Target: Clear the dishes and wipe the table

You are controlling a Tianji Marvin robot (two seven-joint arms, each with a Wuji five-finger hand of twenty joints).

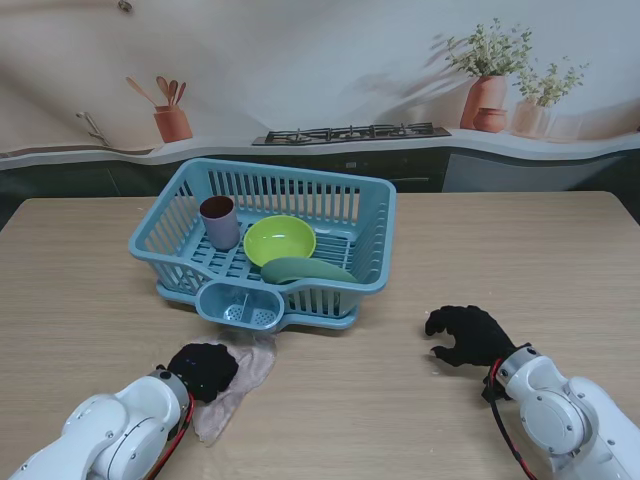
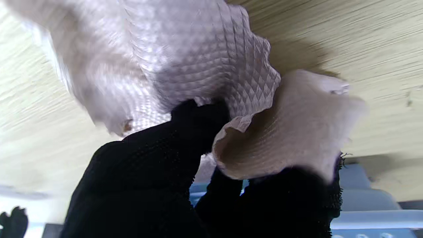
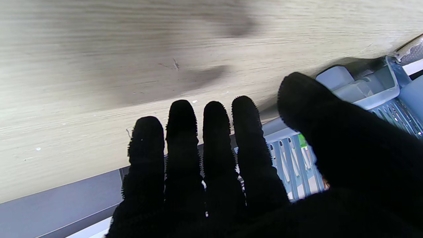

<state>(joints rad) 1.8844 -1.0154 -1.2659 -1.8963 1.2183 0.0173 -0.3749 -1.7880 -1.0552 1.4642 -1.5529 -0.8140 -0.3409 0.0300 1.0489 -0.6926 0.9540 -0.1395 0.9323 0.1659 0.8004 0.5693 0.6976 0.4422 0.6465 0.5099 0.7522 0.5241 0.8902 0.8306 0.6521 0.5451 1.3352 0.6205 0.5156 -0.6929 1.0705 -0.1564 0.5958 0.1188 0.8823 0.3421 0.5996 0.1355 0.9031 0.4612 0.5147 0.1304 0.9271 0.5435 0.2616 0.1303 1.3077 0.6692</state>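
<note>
Beige cloth (image 1: 243,375) lay near the table's (image 1: 420,250) near edge, pinched in the left hand (image 1: 203,370). Blue rack (image 1: 372,222) held cup (image 1: 219,221), bowl (image 1: 279,240) and plate (image 1: 305,270). Right hand (image 1: 467,335) empty, fingers loosely spread.

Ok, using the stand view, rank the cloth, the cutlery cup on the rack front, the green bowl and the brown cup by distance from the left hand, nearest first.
1. cloth: held in the left hand.
2. cutlery cup: rack front, just beyond the cloth.
3. brown cup and green bowl: inside the rack, too close to call.
</note>
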